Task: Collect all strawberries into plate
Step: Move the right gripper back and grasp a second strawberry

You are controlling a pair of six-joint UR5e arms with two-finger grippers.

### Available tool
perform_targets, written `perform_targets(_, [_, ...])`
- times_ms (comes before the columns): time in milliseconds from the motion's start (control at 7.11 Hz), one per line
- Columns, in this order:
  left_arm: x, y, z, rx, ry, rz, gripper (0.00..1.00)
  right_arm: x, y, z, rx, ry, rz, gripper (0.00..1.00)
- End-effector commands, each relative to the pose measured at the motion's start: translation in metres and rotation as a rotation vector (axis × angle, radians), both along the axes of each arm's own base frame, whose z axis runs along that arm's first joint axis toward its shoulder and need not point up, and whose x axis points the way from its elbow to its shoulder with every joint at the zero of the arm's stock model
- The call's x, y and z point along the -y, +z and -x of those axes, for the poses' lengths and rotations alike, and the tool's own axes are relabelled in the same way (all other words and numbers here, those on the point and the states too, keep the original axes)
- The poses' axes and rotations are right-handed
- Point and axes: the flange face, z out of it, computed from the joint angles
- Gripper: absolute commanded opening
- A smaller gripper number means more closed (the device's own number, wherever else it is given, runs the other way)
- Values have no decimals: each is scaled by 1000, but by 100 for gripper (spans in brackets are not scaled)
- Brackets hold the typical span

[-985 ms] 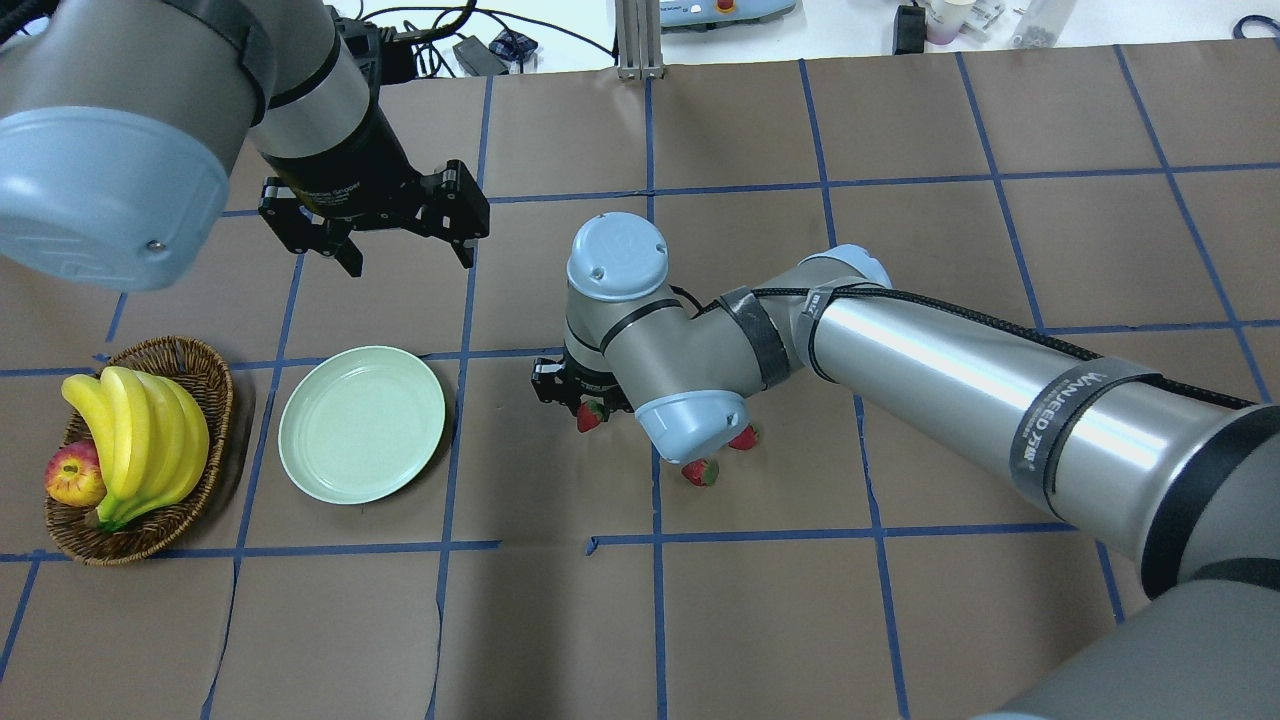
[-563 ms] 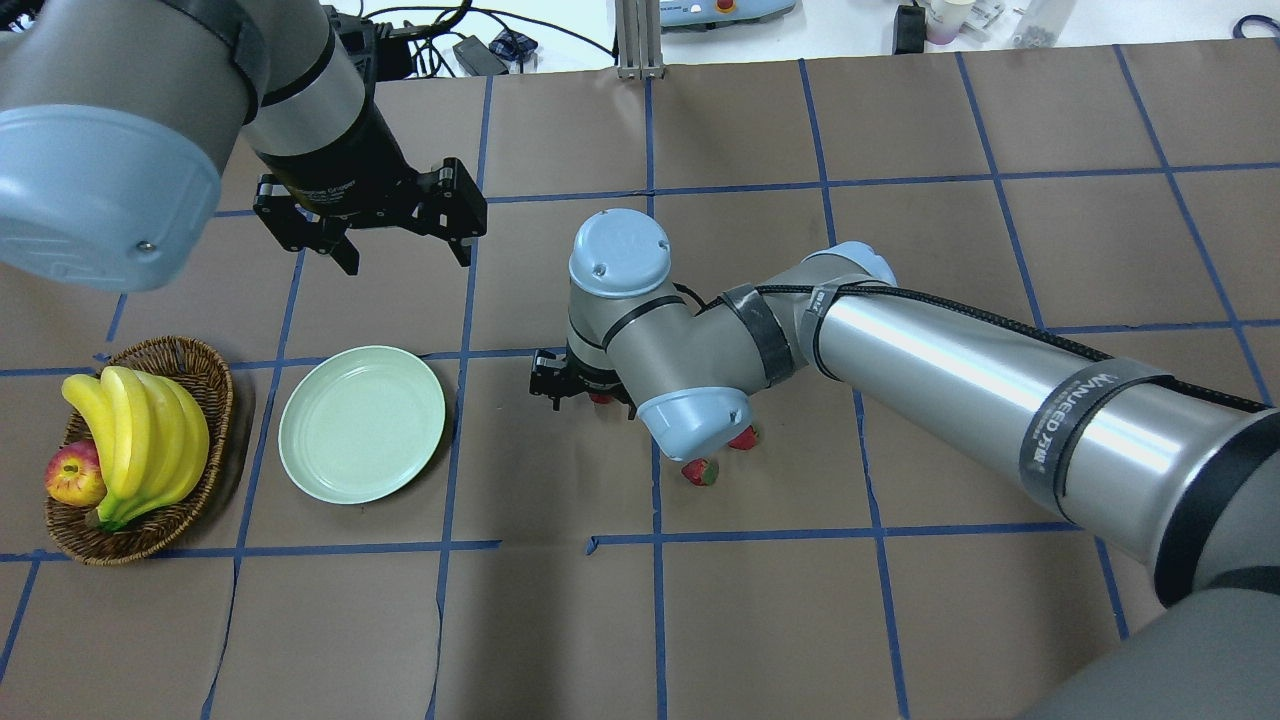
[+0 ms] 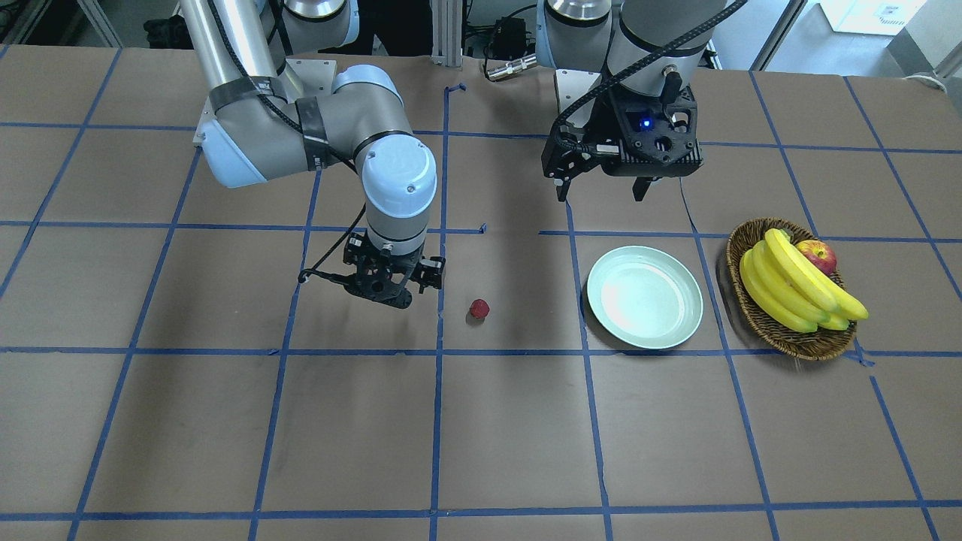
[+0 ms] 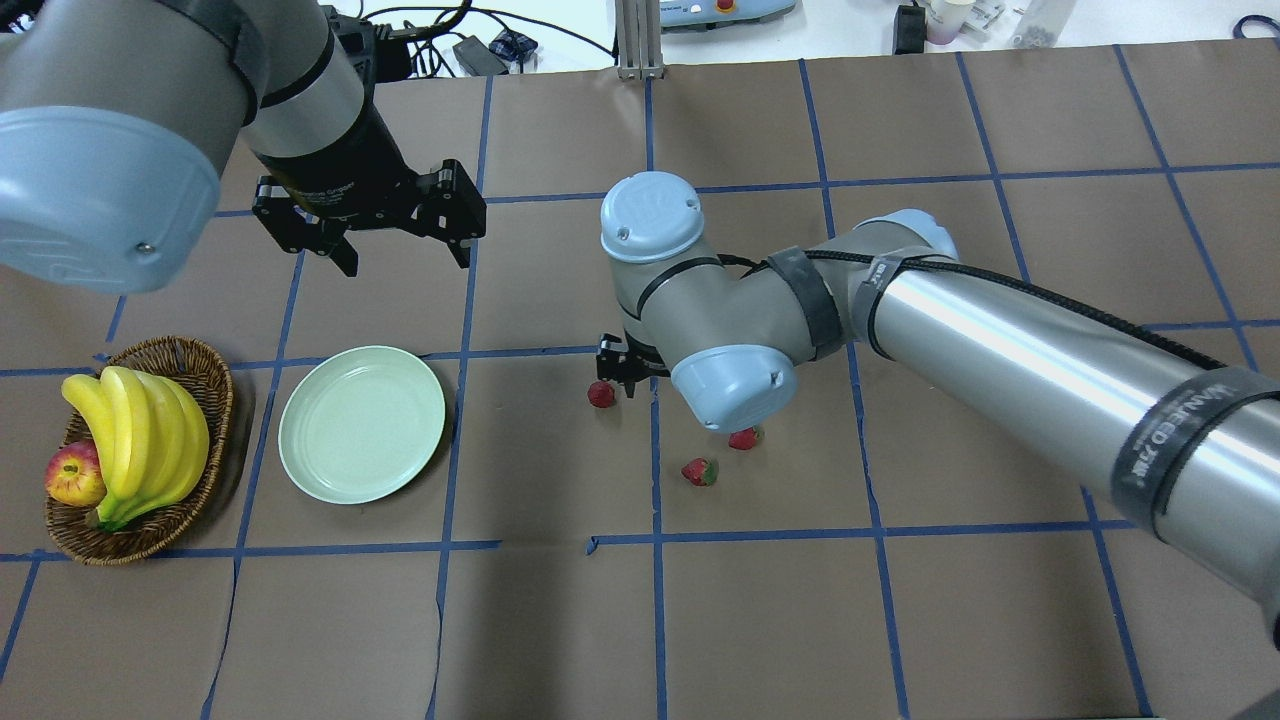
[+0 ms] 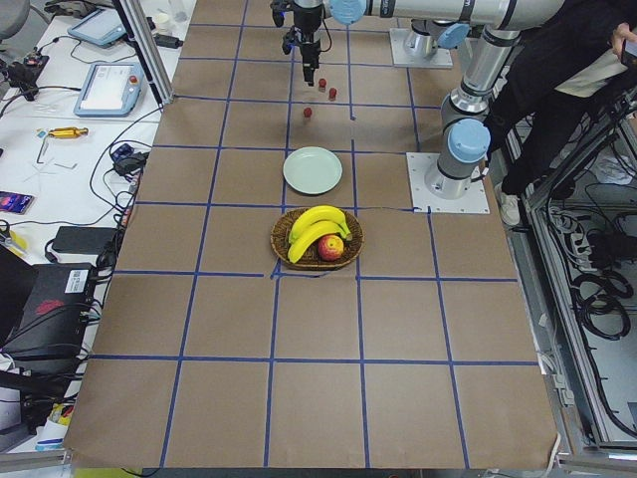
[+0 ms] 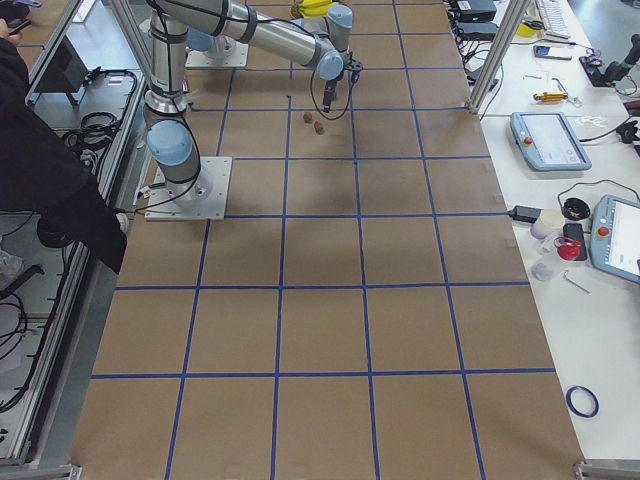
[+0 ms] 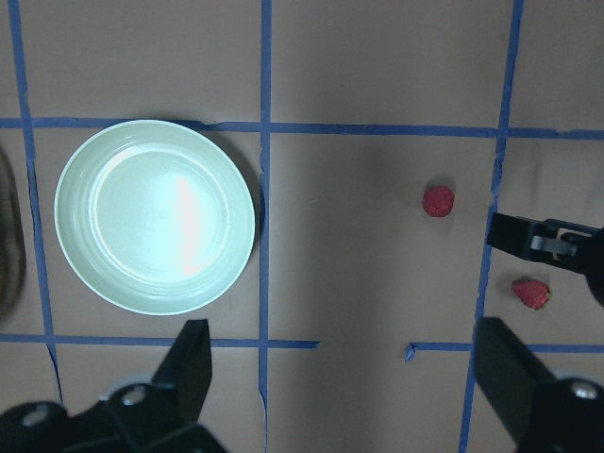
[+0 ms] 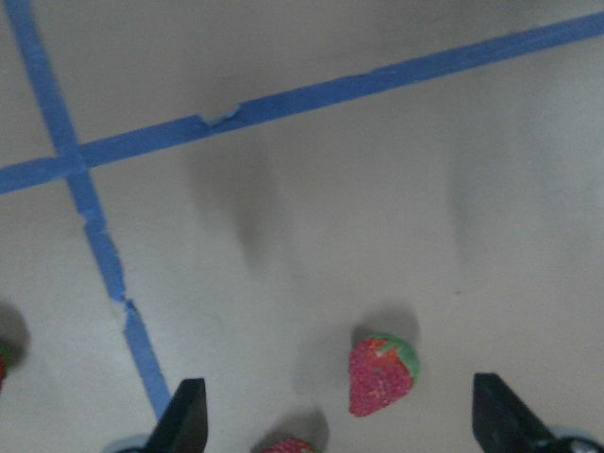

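Note:
Three strawberries lie on the brown paper: one point(image 4: 600, 394) just left of my right gripper point(image 4: 622, 375), and two others point(image 4: 743, 438) point(image 4: 700, 471) nearer the robot, below the right wrist. The right wrist view looks down on one berry point(image 8: 379, 371) between and beyond my open fingers point(image 8: 184, 415); they hold nothing. The mint-green plate point(image 4: 362, 424) sits bare to the left. My left gripper point(image 4: 405, 255) hovers open beyond the plate point(image 7: 156, 215), above the table, and in its own view a berry point(image 7: 437, 200) lies to the right.
A wicker basket point(image 4: 205, 365) holding bananas point(image 4: 140, 440) and an apple point(image 4: 73, 473) stands left of the plate. Blue tape lines grid the paper. The right arm's long forearm point(image 4: 1000, 330) spans the table's right half. A person stands by the robot base in the side views.
The right wrist has swung to the right. The strawberry that sat under its gripper now lies uncovered on the table to its left. The left arm barely moved.

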Motion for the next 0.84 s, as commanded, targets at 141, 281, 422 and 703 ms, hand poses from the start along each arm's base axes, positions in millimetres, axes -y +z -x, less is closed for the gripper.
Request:
perform_targets(141, [-1,-3,0,1,3,-6,100,-24,-31,28,-62,-290,-24,99])
perform_targets(281, [-1,-3,0,1,2,-6,100,-30,-41,30,-52,-297,-7,100])
perform_targets(422, [-1,-3,0,1,3,-6,100,-33,-45,30,-47,-298,-8,100])
perform_targets(703, [0,-4,0,0,5,-9,100,-32,-50,29,-26,-314,-4,89])
